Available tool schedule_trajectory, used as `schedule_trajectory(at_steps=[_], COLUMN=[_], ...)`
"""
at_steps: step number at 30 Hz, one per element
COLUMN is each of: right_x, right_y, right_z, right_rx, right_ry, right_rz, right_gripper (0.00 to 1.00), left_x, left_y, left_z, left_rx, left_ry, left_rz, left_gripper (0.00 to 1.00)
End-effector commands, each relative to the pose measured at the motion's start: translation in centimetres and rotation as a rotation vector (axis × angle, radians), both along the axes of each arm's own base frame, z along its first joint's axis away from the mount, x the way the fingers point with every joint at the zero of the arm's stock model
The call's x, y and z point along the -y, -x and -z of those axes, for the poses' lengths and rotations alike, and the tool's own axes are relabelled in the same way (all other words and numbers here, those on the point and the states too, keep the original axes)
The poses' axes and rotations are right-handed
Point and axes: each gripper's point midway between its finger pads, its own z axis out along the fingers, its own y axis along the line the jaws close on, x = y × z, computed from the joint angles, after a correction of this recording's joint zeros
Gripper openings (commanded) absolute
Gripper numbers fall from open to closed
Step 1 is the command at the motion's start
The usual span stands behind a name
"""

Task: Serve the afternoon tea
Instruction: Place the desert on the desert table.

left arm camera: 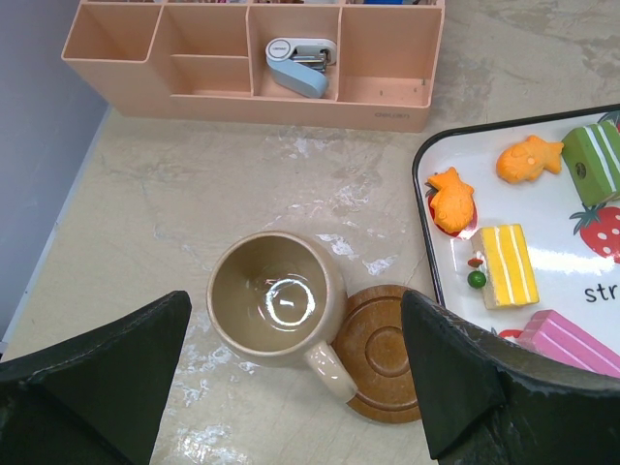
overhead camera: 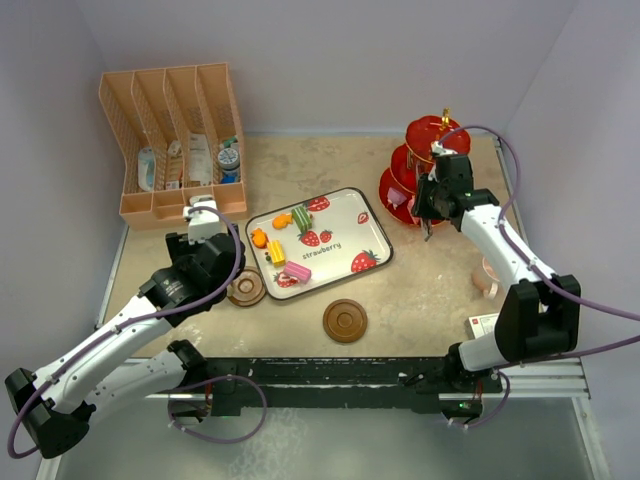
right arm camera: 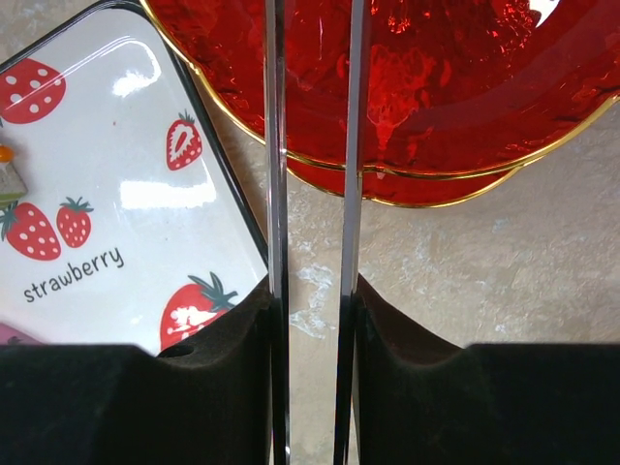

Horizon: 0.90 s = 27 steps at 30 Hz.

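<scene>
My left gripper hangs open over a tan mug, which stands upright on the table with its handle lying over a brown saucer. In the top view this gripper hides the mug. Toy cakes lie on the strawberry tray. My right gripper is shut on the metal tongs, whose two blades reach over the edge of the red tiered stand. The tongs hold nothing that shows. A second saucer lies near the front, and a pink mug sits at the right.
The peach divided rack of small desk items stands at the back left, close behind the left gripper. A small white box lies by the right arm's base. Purple walls close in the table on three sides.
</scene>
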Motion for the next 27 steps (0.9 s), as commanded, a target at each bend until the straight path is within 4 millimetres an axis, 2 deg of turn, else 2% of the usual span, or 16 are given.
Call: schedule_trajectory(at_steps=[1,8,27], right_x=[0.0,-0.4,-0.6], right_y=[-0.3,0.0,2.4], right_z=[-2.4,-2.9,-3.3], right_rx=[0.068,0.075,0.063], right_ry=[-0.017,-0.041,-0.08], right_rz=[-0.003,-0.014,-0.011], right_gripper=[0.33,0.4,0.41], left_x=[0.2,0.1,0.0], left_y=[-0.3,-0.2,-0.2], left_z=[-1.4,-1.5,-1.7], left_rx=[0.042,0.045,0.052], left_ry=[0.034,0.037,0.045], left_rz=[-0.003,-0.004,-0.003], left_gripper=[0.87,0.87,0.87])
